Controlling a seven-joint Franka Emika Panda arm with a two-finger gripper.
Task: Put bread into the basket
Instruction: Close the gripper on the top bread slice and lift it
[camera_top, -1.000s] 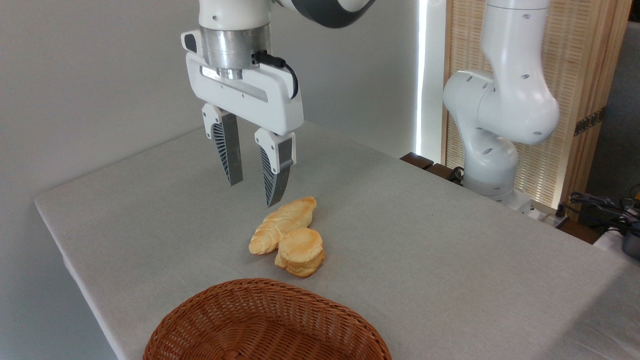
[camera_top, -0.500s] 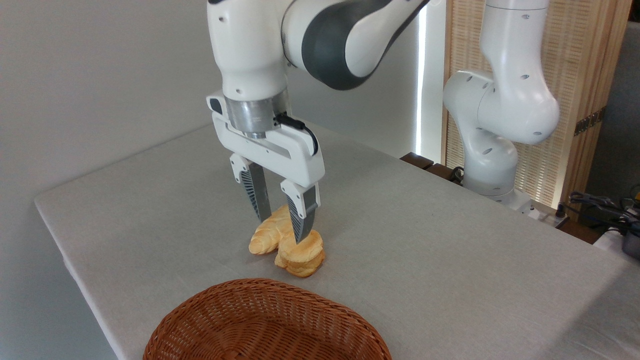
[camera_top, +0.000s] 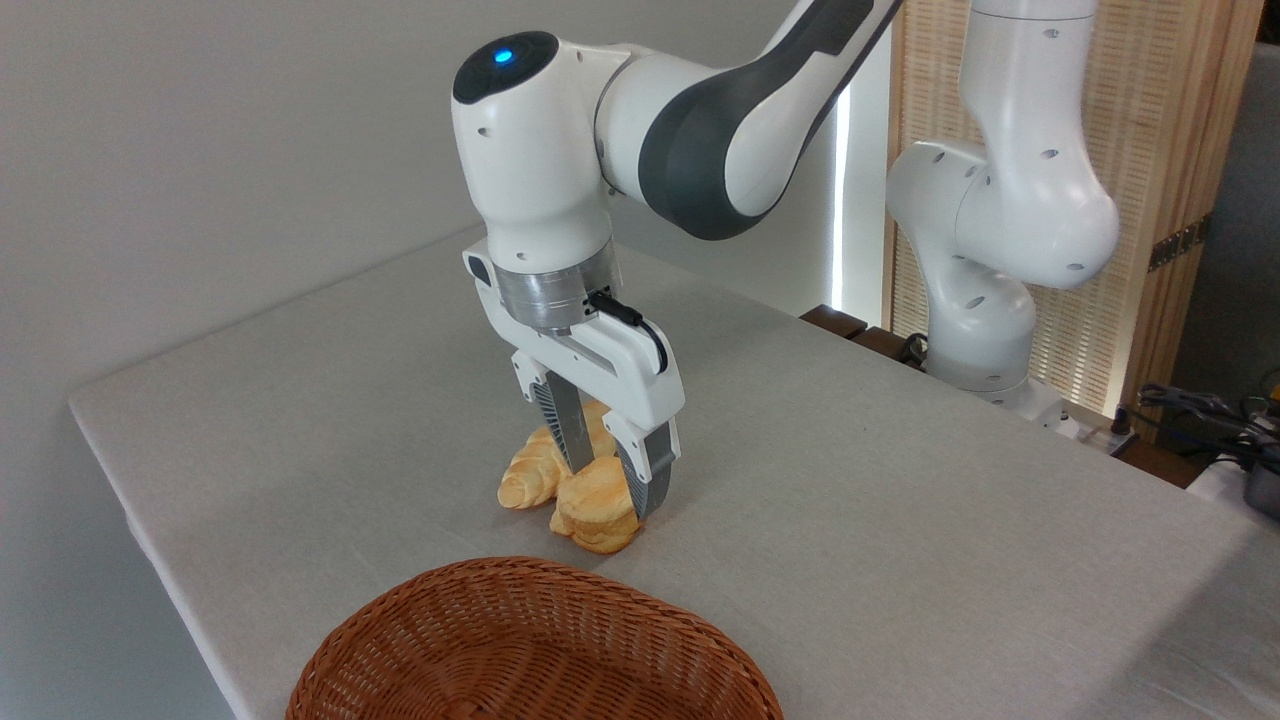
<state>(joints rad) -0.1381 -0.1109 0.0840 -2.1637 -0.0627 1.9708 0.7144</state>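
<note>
The gripper (camera_top: 612, 490) points down over the bun (camera_top: 598, 506), its two fingers set apart with the bun between them; the left finger (camera_top: 568, 432) stands at the bun's back left, in the seam where the bun meets the roll (camera_top: 532, 470); the right finger (camera_top: 649, 478) reaches down along the bun's right side, its tip close to the table (camera_top: 300, 400); whether either pad presses on the crust cannot be told, and the bun sits on the cloth, not lifted; going from the left: a plain grey wall stands behind the table's far edge; the grey cloth runs bare to the left corner; the roll lies on it, its blunt end toward the front left, its far end hidden behind the gripper; the bun touches the roll's right flank, toasted top up, flaky layers showing at the front; the basket (camera_top: 530, 650) sits at the front edge, below the bun and near it but apart, its woven rim cut off by the bottom of the picture, nothing showing inside it; above, the arm's wrist carries a blue light (camera_top: 503, 56); to the right the arm's base (camera_top: 985, 330) stands beyond the table's edge before a slatted wooden screen (camera_top: 1150, 150); at the far right, dark cables (camera_top: 1200, 410) lie on a lower surface
</note>
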